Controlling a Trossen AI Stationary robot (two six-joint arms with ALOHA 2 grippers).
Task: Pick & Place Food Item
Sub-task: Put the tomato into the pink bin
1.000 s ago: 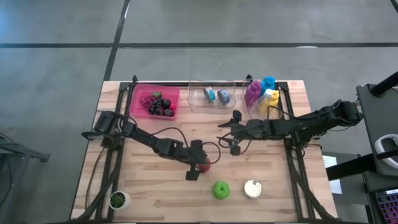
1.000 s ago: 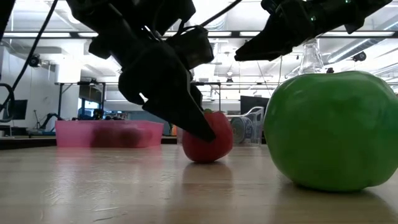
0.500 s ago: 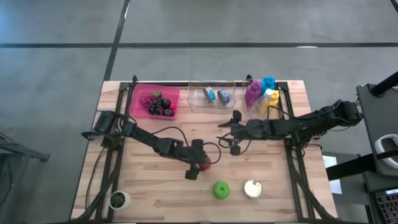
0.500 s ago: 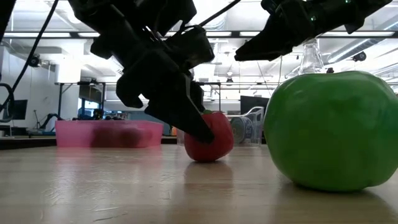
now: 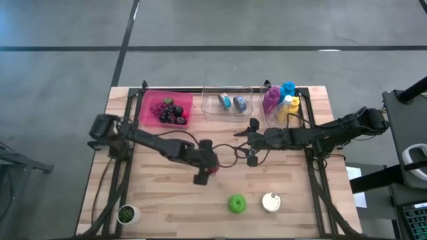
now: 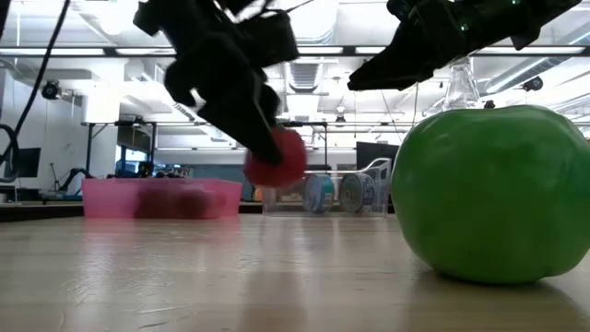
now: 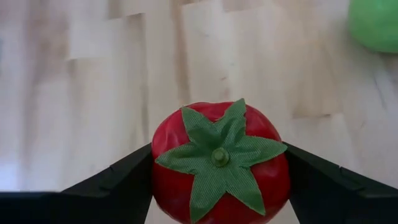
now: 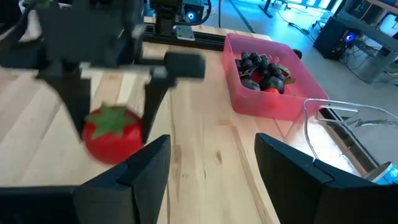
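High view: left gripper (image 5: 208, 171) sits mid-worktop (image 5: 160, 207), clamped on the red tomato (image 5: 212, 171). Right gripper (image 5: 251, 143) is just beyond it toward the bins, fingers parted, holding nothing. Pink bin (image 5: 166, 110) with dark fruit, clear tray (image 5: 227, 103) with two small cans, and bottle bin (image 5: 282, 101) line the far edge. Green apple (image 5: 236, 203) and a tin can (image 5: 270, 202) lie near the front edge, a small potted plant (image 5: 127, 214) at the front left corner.

Low view: tomato (image 6: 276, 159) hangs clear above the worktop (image 6: 184, 277) between the left gripper's (image 6: 263, 138) fingers. Apple (image 6: 493, 192) large in the foreground, resting on the wood. Pink bin (image 6: 161, 196) behind.

Left wrist: tomato (image 7: 221, 163) pinched on both sides by the dark fingers (image 7: 115, 186), green calyx facing the camera; apple edge (image 7: 373, 23) at the corner.

Right wrist: own fingers (image 8: 140, 168) apart and empty; left gripper (image 8: 112, 93) ahead holding the tomato (image 8: 113, 134) above the wood; pink bin (image 8: 270, 87) beyond.
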